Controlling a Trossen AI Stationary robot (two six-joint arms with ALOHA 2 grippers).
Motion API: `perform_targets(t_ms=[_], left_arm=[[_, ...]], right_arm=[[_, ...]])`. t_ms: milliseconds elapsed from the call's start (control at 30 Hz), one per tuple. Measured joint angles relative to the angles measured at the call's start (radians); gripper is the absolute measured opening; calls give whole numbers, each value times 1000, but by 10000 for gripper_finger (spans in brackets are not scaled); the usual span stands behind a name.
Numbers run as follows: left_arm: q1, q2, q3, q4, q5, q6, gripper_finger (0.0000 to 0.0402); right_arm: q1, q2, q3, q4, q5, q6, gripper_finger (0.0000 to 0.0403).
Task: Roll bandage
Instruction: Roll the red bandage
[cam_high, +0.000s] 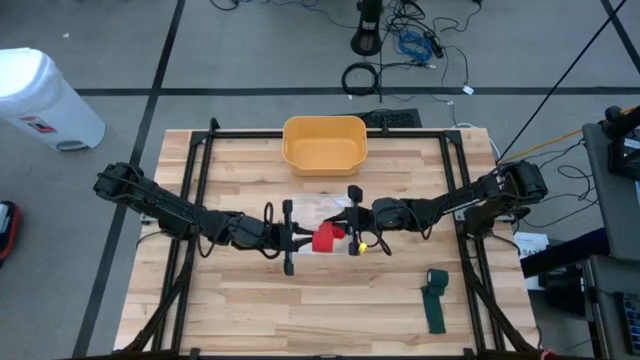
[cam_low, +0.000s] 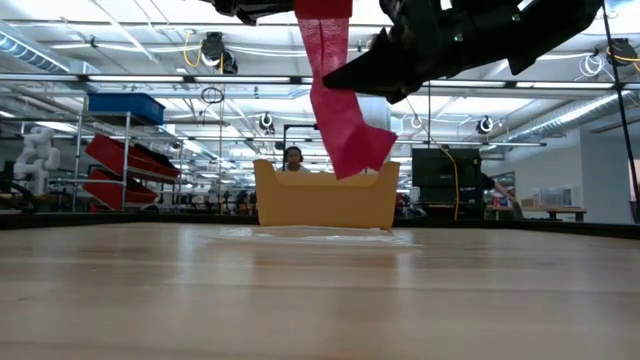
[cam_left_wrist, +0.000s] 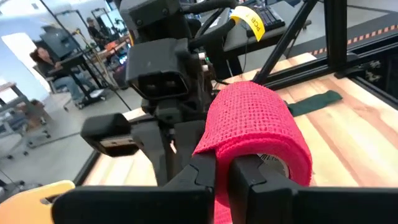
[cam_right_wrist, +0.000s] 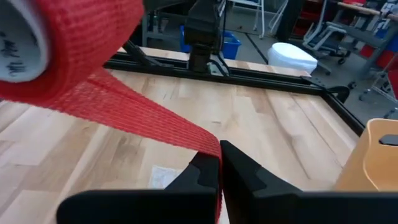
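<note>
A red bandage (cam_high: 325, 238) hangs in the air between my two grippers, above the middle of the wooden table. Its rolled part (cam_left_wrist: 258, 121), wound on a white core (cam_right_wrist: 15, 43), is at my left gripper (cam_left_wrist: 222, 167), which is shut on it. A loose strip (cam_right_wrist: 143, 121) runs from the roll to my right gripper (cam_right_wrist: 219, 157), also shut on it. In the low view the strip's tail (cam_low: 350, 140) dangles clear of the table. The two grippers (cam_high: 297, 240) (cam_high: 350, 235) face each other, both roughly level. My left gripper grips the roll's wall (cam_left_wrist: 219, 155) at one open end, with one finger seemingly inside the hollow core and the other outside. It comes in about level from the table's left, and the roll is lifted clear. My right gripper pinches the loose strip (cam_right_wrist: 211, 146) between its two fingers, coming about level from the table's right. The strip runs fairly straight back to the roll. The tail beyond the fingers hangs slack.
A yellow bin (cam_high: 325, 145) stands at the far middle of the table. A dark green bandage (cam_high: 435, 300) lies unrolled near the front right. A clear wrapper (cam_high: 318, 210) lies flat under the grippers. Black frame rails (cam_high: 200, 190) run along both sides.
</note>
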Motion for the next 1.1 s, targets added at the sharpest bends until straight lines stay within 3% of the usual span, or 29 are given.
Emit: perform_targets(t_ms=[200,433,667,933,1100], left_arm=[[2,0,0,1,-8,-11,13],[23,0,0,2,-9,-33,13],[39,0,0,1,-21,-34,13],[42,0,0,8,-35,-35,13],[42,0,0,8,-36,-59,13]], right_arm=[[4,0,0,-55,-45,29,17],[12,0,0,-84,-150,129,111],[68,38,1,-57,-171,207,187],[103,182,0,120,-128,248,185],[103,251,0,218,-42,259,171]])
